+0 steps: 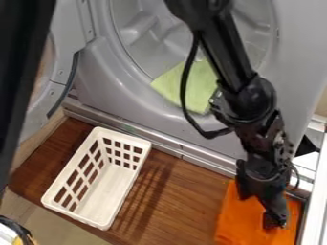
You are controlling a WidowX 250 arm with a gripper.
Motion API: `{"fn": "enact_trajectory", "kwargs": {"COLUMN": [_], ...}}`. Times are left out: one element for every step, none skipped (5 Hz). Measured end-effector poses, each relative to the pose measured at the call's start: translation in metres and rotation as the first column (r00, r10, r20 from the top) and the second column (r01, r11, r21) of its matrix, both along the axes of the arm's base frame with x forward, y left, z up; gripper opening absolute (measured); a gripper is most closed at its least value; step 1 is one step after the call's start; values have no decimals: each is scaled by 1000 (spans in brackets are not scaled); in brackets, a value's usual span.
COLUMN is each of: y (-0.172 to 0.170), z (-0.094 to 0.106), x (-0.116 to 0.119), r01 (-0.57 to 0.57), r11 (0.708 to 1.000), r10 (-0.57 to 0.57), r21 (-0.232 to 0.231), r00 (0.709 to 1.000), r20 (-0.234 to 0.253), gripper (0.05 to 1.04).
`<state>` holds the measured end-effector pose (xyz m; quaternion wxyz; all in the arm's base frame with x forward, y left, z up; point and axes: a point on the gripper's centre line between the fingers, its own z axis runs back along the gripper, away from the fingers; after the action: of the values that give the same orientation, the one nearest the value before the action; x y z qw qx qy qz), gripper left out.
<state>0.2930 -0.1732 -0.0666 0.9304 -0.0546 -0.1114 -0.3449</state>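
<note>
The black two-finger gripper [260, 211], fingers spread, partly hides the flat orange cloth [237, 221] below it; contact is unclear, and the cloth's near edge is cut off.

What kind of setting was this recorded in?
Likely a laundry area, or a mock-up of one: an open front-loading drum with a green cloth over its rim, and a white plastic basket before it.

I'm scanning my camera feed now, across the washer, the basket, the orange cloth, the arm itself, and I can't read a single word, number or sign on any of them; nothing legible here for me to call out.
</note>
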Motion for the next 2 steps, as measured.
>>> {"fn": "enact_trajectory", "kwargs": {"y": [5, 8], "z": [1, 15], "x": [-3, -6], "r01": [5, 13], "r11": [1000, 1000], "r10": [-5, -14], "r21": [30, 29], "r00": [1000, 1000], "r20": [-4, 14], "gripper": [999, 999]}}
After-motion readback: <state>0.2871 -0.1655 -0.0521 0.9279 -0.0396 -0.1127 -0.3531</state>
